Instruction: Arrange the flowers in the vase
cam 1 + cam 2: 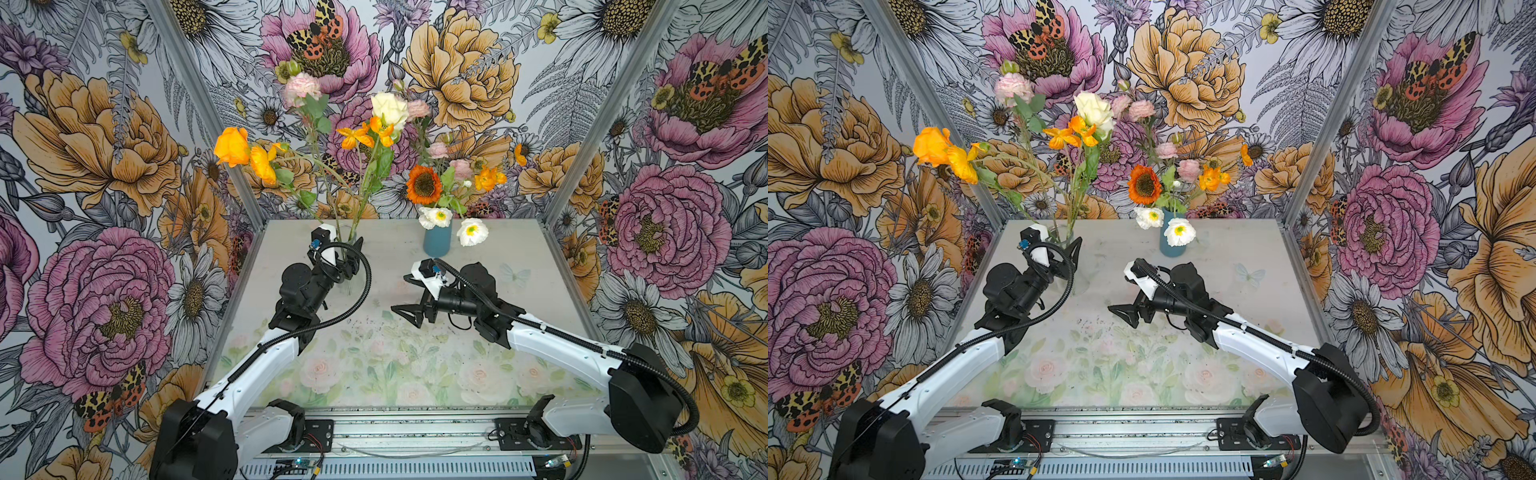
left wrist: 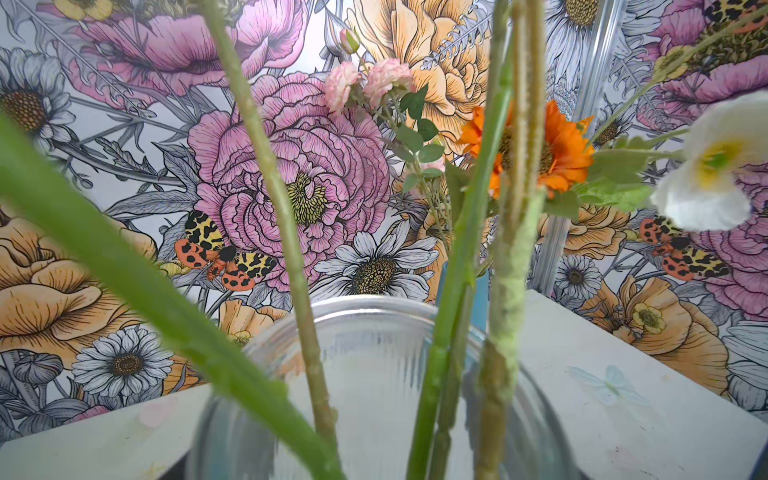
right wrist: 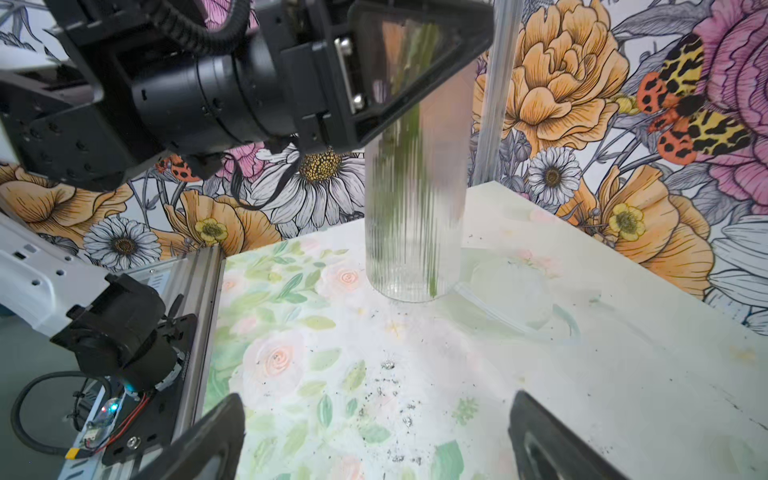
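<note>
A clear ribbed glass vase [image 1: 351, 286] [image 3: 415, 228] stands at the back left of the table with several green stems [image 2: 286, 232] in it. Its flowers include orange heads [image 1: 232, 146], a pink ruffled one [image 1: 302, 89] and a cream rose [image 1: 388, 109]. My left gripper [image 1: 345, 243] [image 1: 1059, 243] is shut round the vase's upper part, one finger [image 3: 415, 62] flat against the glass. My right gripper [image 1: 403, 295] [image 3: 378, 436] hovers open over the table's middle with nothing between its fingers. The left wrist view shows the vase rim [image 2: 374, 309] and the stems.
A blue vase [image 1: 437, 241] at the back centre holds an orange sunflower [image 1: 424, 185], white yellow-centred blooms [image 1: 472, 231], pink heads and an orange one. Flowered walls close in the back and both sides. Dark crumbs [image 3: 390, 390] lie on the painted tabletop [image 1: 374, 365].
</note>
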Controlling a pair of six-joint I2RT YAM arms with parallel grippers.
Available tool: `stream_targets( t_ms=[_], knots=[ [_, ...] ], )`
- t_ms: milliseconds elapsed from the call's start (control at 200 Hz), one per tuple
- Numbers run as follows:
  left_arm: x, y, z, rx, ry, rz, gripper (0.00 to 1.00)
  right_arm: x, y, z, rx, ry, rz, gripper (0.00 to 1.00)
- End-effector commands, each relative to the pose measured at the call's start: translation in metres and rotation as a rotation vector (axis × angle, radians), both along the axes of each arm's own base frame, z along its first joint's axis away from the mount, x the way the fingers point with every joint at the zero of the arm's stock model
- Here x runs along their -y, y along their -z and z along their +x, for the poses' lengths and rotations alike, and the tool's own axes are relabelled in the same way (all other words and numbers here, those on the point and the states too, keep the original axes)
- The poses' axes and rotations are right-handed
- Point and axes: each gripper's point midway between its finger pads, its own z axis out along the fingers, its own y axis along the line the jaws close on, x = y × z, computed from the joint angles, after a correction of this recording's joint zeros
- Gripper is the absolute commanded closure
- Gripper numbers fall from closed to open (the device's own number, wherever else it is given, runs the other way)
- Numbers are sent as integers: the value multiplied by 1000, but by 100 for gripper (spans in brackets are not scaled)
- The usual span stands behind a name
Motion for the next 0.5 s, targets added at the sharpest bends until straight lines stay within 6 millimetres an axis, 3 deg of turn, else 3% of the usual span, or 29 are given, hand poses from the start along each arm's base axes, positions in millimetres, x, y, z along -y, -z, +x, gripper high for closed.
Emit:
stream_targets(
  t_ms=[0,495],
  knots=[
    [2,-85,-12,313,100,-98,72,0,3,3,87,-7,27,1],
    [22,-60,63,538,201,-53,73,-6,35,6,62,-3,17,0]
  ],
)
